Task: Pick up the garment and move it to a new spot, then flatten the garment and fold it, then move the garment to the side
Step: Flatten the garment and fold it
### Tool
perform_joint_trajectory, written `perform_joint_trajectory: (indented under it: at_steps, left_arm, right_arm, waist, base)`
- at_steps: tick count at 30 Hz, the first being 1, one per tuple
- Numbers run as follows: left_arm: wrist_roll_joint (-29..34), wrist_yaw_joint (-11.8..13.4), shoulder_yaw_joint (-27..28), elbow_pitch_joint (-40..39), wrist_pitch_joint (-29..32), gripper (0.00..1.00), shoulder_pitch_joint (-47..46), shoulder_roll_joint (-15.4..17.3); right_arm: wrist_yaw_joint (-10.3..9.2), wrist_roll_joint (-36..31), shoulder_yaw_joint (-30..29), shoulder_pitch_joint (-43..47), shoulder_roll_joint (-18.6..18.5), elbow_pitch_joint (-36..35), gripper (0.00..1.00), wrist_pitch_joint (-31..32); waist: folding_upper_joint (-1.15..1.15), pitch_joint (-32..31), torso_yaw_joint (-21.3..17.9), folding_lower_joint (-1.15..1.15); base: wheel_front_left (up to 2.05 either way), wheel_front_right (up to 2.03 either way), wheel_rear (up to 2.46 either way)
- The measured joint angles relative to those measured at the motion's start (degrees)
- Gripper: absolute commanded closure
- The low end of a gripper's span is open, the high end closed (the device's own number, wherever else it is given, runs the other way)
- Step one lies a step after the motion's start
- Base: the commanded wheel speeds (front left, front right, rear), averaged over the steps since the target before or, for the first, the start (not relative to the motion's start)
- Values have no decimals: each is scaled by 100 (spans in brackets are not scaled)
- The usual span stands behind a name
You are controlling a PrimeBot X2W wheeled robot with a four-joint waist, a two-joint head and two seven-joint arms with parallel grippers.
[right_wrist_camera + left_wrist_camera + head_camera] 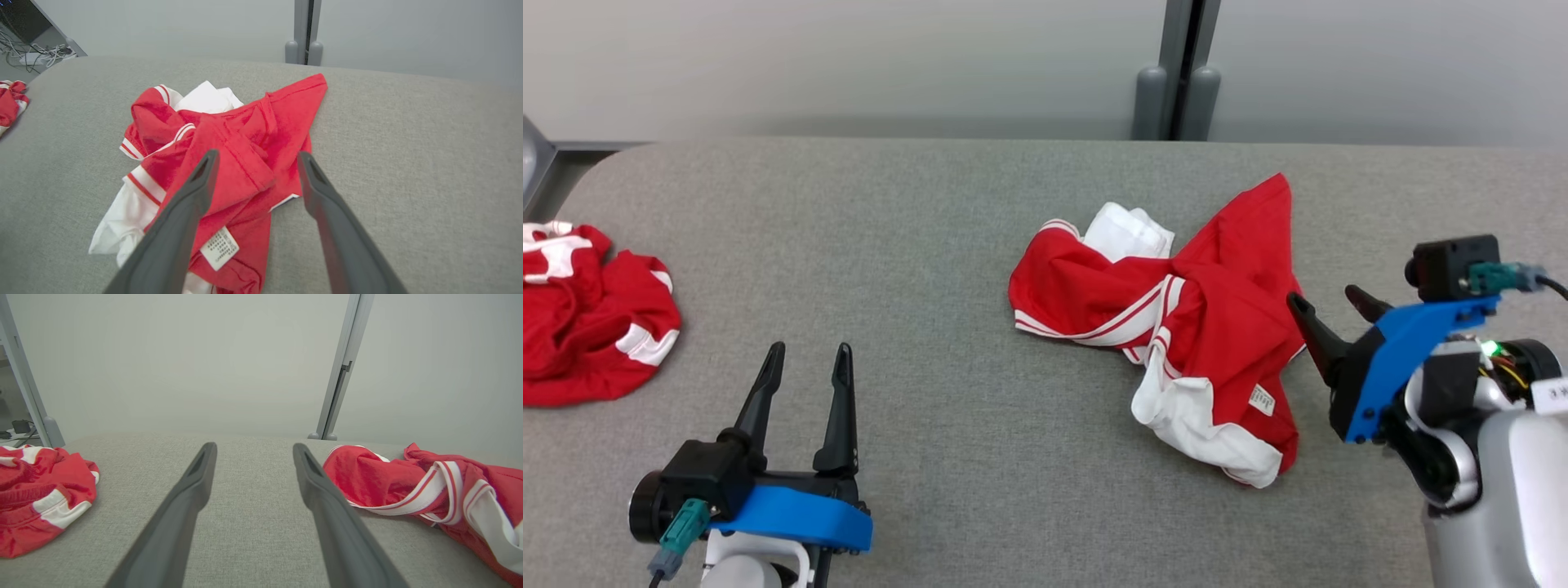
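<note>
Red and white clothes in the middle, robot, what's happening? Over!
Left gripper open, holding nothing. Right gripper open beside crumpled red and white cloth garment, not gripping. Second red and white garment far left, out of the way.

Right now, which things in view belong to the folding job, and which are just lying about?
Job in hand:
crumpled red-and-white garment, mid-table
right claw, open at its edge
left claw, open, apart from it
grey table

Lying about:
second red-and-white garment, at the table's left edge
grey post, behind the table
</note>
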Motion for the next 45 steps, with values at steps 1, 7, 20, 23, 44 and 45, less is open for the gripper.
perform_joint_trajectory:
  at_steps: [1, 7, 20, 23, 44, 45]
  left_arm:
    - [8, -2, -8, 3, 0, 0, -27, 1]
    - [36, -35, -57, 4, 0, 0, -127, 0]
    - [19, 57, 73, 9, 0, 0, -53, 40]
    - [0, 101, 94, -31, 0, 0, 8, 45]
    - [-9, 210, 56, -194, 10, 0, 177, 48]
    - [-10, 210, 42, -196, 10, 0, 190, 45]
  right_arm:
    - [0, -45, -10, -138, 5, 258, 0, 1]
    - [0, -58, 4, -690, 74, 1653, 0, -25]
    - [0, 399, 234, -770, -96, 1806, 100, -692]
    - [0, 291, -164, -538, -185, 1325, 100, -951]
    - [0, -1042, -1412, 1152, 138, 420, 0, -3161]
    - [0, -1059, -1266, 1227, 141, 424, 0, -3325]
  waist:
    - [0, 42, 28, 0]
    - [0, 254, 210, 0]
    - [0, 101, 28, 0]
    - [0, 16, -106, 0]
    - [0, -170, -456, 0]
    - [0, -186, -450, 0]
  base:
    - [0, 0, 0]
    - [0, 0, 0]
    - [0, 0, 0]
    - [0, 0, 0]
    - [0, 0, 0]
    - [0, 0, 0]
